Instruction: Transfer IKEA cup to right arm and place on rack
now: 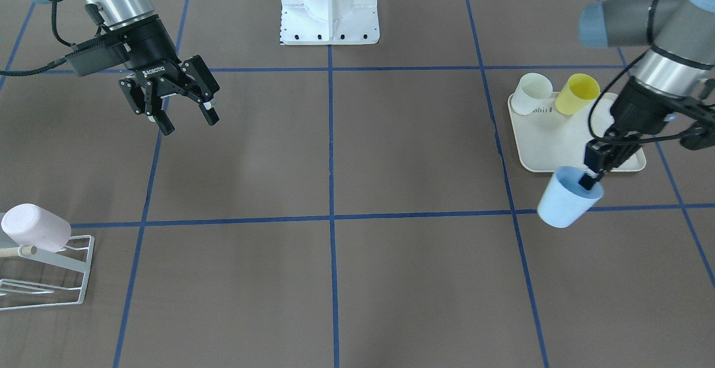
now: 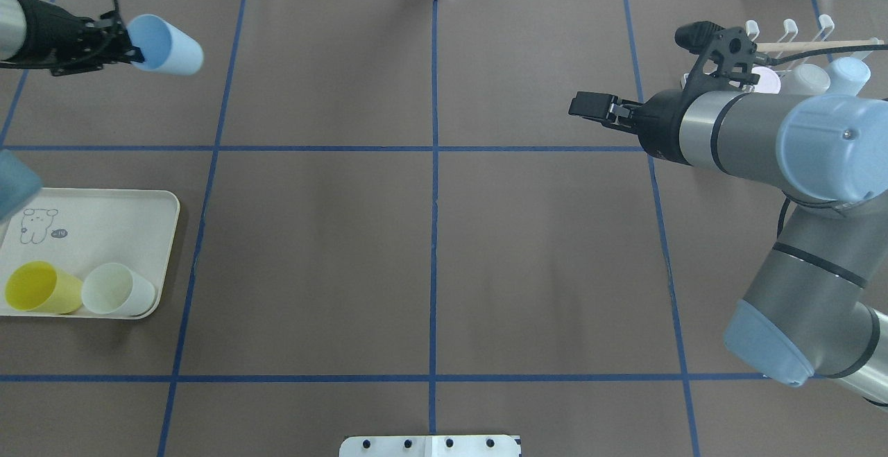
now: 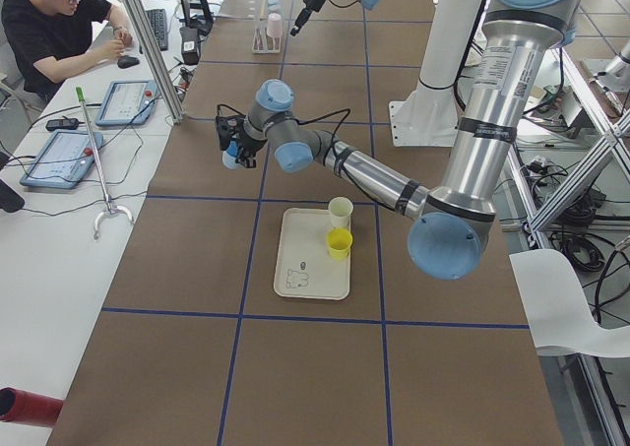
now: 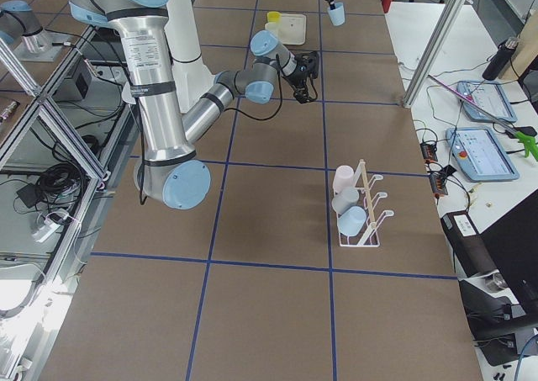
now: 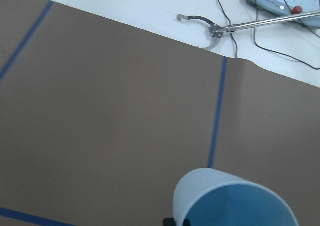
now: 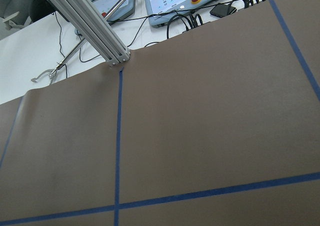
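Inspector: Light-blue IKEA cup (image 5: 232, 201) sits closest to the lens in the left wrist view, mouth up toward the camera. Who holds it?

Operator: The left gripper (image 1: 592, 175) does. It is pinched on the rim wall, one finger inside the mouth and one outside. The cup hangs tilted in the air just beside the cream tray (image 1: 558, 147), apart from the yellow cup (image 1: 578, 94) and white cup (image 1: 533, 94) on it.

Inspector: Receiving side?

Operator: The right gripper (image 1: 189, 122) has its fingers spread with nothing between them. It is well apart from the cup. The rack (image 1: 87, 270) lies beyond it and already carries a pink cup (image 1: 36, 235).

Inspector: Handling assessment?

Operator: I judge the cup to be light, stiff, smooth plastic. Its tapered wall would likely slip under a side squeeze. The recommended hold is the free rim opposite the left fingers, one finger inside. It is probably not fragile, but it could drop at release.
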